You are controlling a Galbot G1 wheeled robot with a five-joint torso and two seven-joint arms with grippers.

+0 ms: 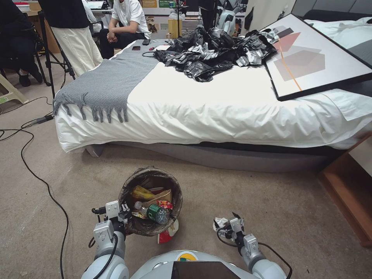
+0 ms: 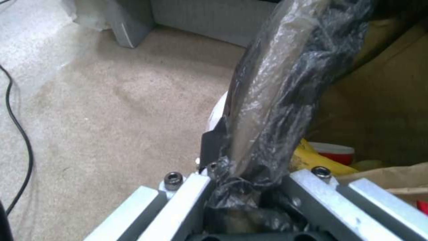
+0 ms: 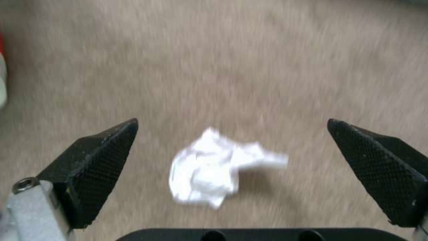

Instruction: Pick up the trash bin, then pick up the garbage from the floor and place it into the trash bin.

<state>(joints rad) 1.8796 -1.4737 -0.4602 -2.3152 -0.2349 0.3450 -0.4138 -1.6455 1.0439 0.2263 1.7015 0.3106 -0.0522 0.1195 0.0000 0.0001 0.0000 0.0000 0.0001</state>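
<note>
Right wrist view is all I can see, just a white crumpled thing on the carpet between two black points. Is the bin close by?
Observer: Yes. The trash bin stands on the carpet beside the tissue, on the robot's left.
Operator: Is anyone holding it?
Observer: The left gripper is shut on the bag-lined rim.
Operator: Is there stuff in it already?
Observer: Yes, a green-labelled bottle and yellow wrappers lie inside.
Operator: Any more trash on the floor?
Observer: A red and white wrapper lies by the bin's base. The right gripper has its jaws open over the tissue.
</note>
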